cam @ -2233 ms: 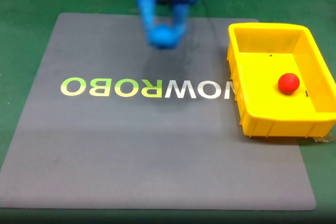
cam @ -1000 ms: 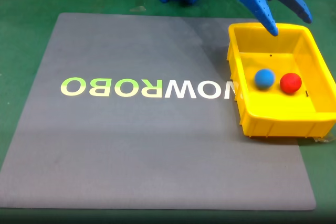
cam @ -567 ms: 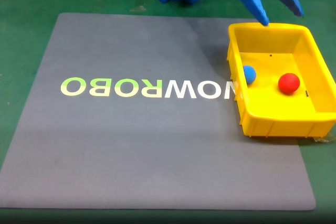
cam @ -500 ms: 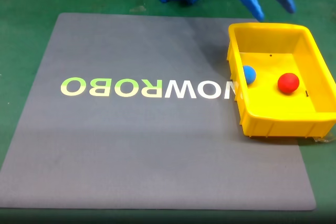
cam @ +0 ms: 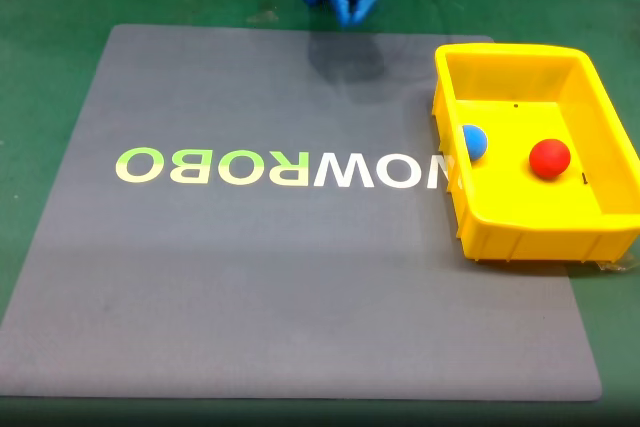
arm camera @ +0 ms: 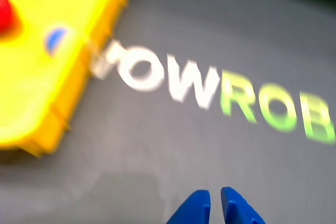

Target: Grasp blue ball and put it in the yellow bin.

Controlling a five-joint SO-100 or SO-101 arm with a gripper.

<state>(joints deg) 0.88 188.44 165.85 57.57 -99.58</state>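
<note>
Pretty sure this one's basically finished. The small matte bright-blue ball point(cam: 474, 141) is sitting inside the bright yellow rectangular plastic tub point(cam: 520, 233), tucked against the tub's left wall as the fixed view shows it. A little red ball point(cam: 549, 158) shares the tub floor, off to the blue one's right and not touching it. The wrist view is blurry, but you can make out the blue ball point(arm camera: 54, 40) as a smear inside the yellow tub point(arm camera: 47, 124) there too.

The blue two-finger gripper point(arm camera: 215, 206) has nothing in it. Its fingertips sit nearly pressed together with just a thin sliver of gap between them, hanging over the grey rubbery mat point(cam: 250, 287) with the white and green lettering point(cam: 280, 168). In the fixed view the gripper point(cam: 350, 15) is up near the arm's blue base, well apart from the tub, beyond the tub's far-left corner.

So going by the goal: the grab and the drop both look done. All I'd guess is left is the arm parking itself.
</note>
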